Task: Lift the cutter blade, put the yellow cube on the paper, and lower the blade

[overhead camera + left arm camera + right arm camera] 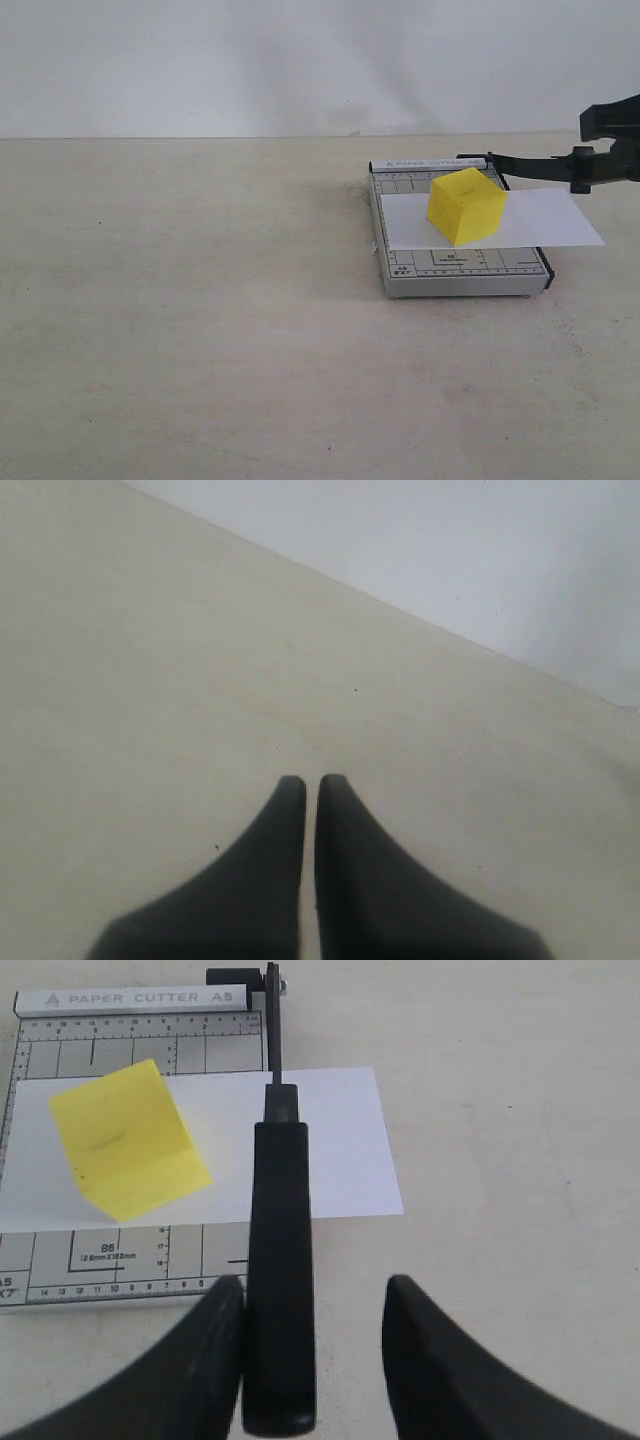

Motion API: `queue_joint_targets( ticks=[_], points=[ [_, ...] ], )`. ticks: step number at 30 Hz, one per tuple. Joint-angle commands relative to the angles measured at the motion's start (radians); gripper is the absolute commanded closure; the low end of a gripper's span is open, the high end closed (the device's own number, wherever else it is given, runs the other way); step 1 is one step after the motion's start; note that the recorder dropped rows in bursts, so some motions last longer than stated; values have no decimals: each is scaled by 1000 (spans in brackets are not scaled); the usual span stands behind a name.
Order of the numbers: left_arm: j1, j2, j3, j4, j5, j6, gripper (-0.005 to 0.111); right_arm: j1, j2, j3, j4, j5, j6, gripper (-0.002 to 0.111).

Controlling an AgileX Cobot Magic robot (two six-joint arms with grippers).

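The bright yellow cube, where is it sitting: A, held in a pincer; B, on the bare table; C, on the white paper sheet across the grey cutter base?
C: the bright yellow cube rests on the white paper sheet lying across the grey gridded cutter base.

The exterior view looks from a little above the table (pixel 200 350), across it to the white wall (pixel 300 60); the cutter base (pixel 470 272) sits at middle distance, right of centre. The left wrist view hangs close over bare table, facing past the left gripper (pixel 311 780) toward the wall. The right wrist view looks steeply down from close by, past the right gripper (pixel 315 1285) along the cutter blade (pixel 280 1260) to its hinge. It shares base, blade, paper (pixel 340 1140) and yellow cube (pixel 125 1140) with the exterior view.
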Motion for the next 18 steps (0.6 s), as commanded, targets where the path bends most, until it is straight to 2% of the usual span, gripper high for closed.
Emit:
queue_joint_targets(
  ticks=[1, 8, 9, 11, 12, 14, 18],
  points=[
    [0, -6, 4, -11, -3, 4, 102, -1, 0, 0, -2, 29, -14, 65],
    [0, -17, 4, -11, 1, 4, 102, -1, 0, 0, 2, 42, -14, 68],
    [0, -19, 4, -3, 9, 4, 102, -1, 0, 0, 6, 46, -14, 73],
    [0, -36, 4, 36, 7, 15, 102, -1, 0, 0, 22, 51, -14, 91],
    [0, -54, 4, 222, 5, 54, 102, -1, 0, 0, 30, 51, -14, 102],
    [0, -85, 4, 450, 3, 76, 102, -1, 0, 0, 30, 51, -14, 108],
    [0, -113, 4, 270, -33, 76, 102, -1, 2, 0, 46, 66, -16, 108]
  ],
)
